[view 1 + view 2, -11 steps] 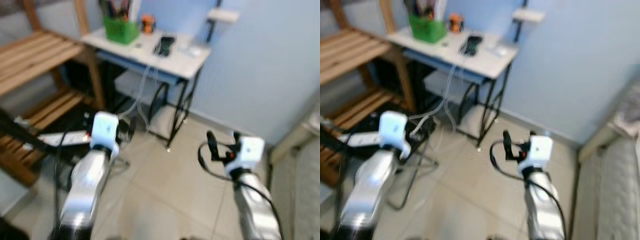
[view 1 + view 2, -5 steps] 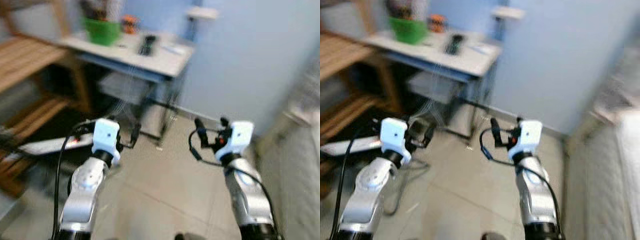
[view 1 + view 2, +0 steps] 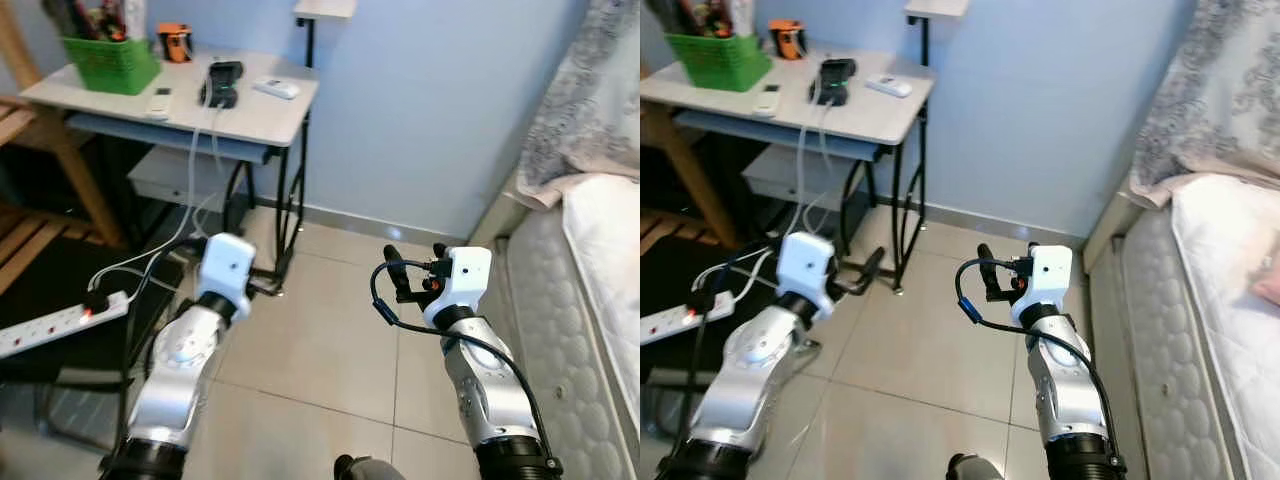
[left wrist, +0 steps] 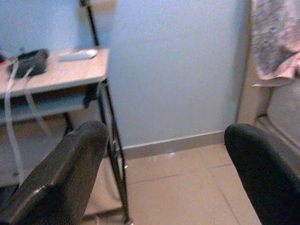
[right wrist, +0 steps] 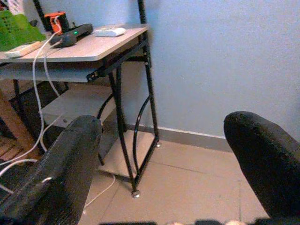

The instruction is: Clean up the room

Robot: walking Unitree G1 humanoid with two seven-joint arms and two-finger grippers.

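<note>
Both arms are raised in front of me over the tiled floor (image 3: pixel 330 350). My left gripper (image 3: pixel 855 280) is open and holds nothing; in its wrist view its fingers (image 4: pixel 61 173) frame the wall and a desk leg. My right gripper (image 3: pixel 413 255) is open and holds nothing too, level with the left one. A white-topped desk (image 3: pixel 270 115) stands at the back left. On it are a green basket (image 3: pixel 110 62), an orange object (image 3: pixel 175 40), a black device (image 3: pixel 222 80) with cables hanging down, and a white remote (image 3: pixel 275 88).
A white power strip (image 3: pixel 55 322) with a red light lies on a black seat-like surface at the left, its cables running to the desk. A wooden frame (image 3: pixel 60 160) stands beside the desk. A bed's mattress (image 3: pixel 590 300) and a patterned cloth (image 3: pixel 590 90) line the right side.
The camera has swung to the right: the wooden shelf has slid out at the left and the bed has come in at the right. The picture has sharpened. Both arms stay raised.
</note>
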